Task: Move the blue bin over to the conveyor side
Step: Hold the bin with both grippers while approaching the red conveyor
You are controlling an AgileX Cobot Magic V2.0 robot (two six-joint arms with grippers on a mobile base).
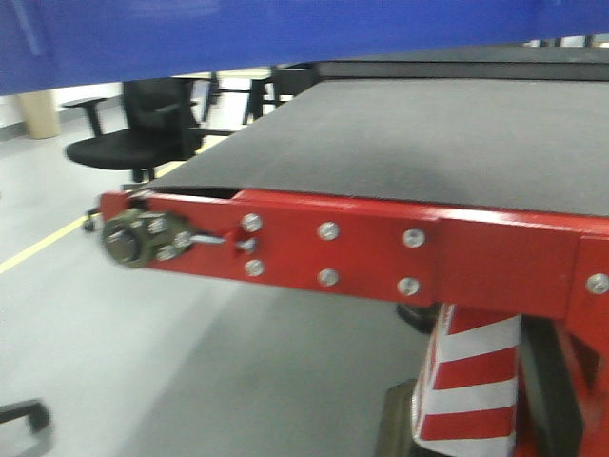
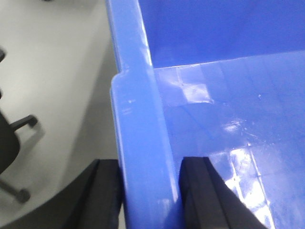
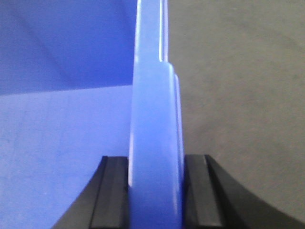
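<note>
Pinching blue bin (image 1: 285,33) rim: jaws of left gripper (image 2: 152,193), right gripper (image 3: 156,191); conveyor (image 1: 428,133) below, office chair (image 1: 143,129) beyond.

Front view below blue bin (image 1: 238,38), wrists close above

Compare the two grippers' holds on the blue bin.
Left gripper clamps the blue bin's rim above pale floor and an office chair; right gripper clamps it above the conveyor. The rim runs slanted in the left wrist view, upright in the right. Both straddle the rim, one finger inside, one outside.
</note>
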